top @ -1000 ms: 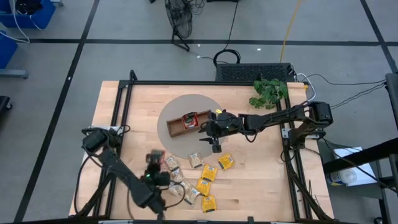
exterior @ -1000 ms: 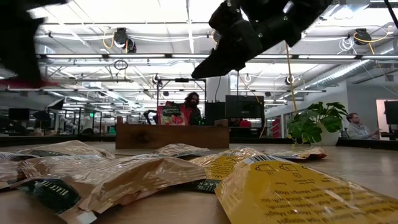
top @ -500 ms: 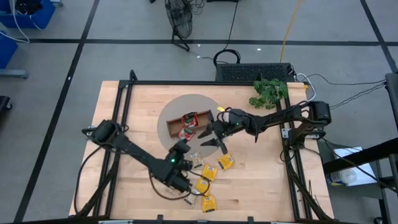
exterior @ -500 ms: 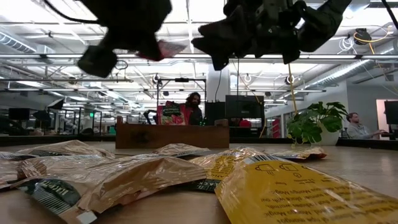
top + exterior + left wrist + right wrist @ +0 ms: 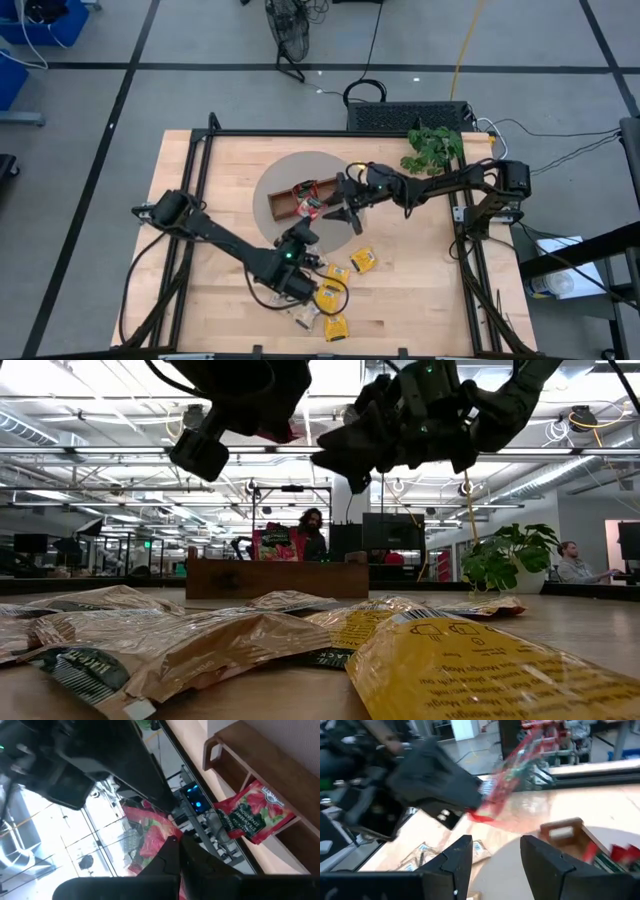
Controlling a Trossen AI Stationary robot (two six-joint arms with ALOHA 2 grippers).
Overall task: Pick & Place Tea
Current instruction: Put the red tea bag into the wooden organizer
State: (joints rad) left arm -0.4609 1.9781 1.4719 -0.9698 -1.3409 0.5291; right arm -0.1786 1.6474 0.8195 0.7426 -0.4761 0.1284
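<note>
My left gripper (image 5: 177,845) is shut on a red tea sachet (image 5: 150,832) and hovers just near of the long brown wooden tray (image 5: 285,200), lifted well above the table (image 5: 262,428). Another red sachet (image 5: 255,815) leans inside the tray. My right gripper (image 5: 492,855) is open and empty, in the air at the tray's right end (image 5: 345,212), facing the left gripper. Yellow sachets (image 5: 362,260) and beige sachets (image 5: 305,315) lie flat on the near part of the table. My left gripper pinches the red sachet between its two fingers at one end (image 5: 481,814). The sachet is lifted clear of the table and sticks out beyond the fingertips, tilted, with its free end (image 5: 520,750) higher.
The tray sits on a grey round mat (image 5: 320,165). A potted plant (image 5: 432,148) stands at the far right. The loose sachets fill the low view's foreground (image 5: 200,640). People (image 5: 308,535) are in the room beyond the table.
My left arm has swung from the table's near left toward the tray, carrying the red sachet up and toward the far right, still shut on it. My right gripper has risen a little, and stays open.
</note>
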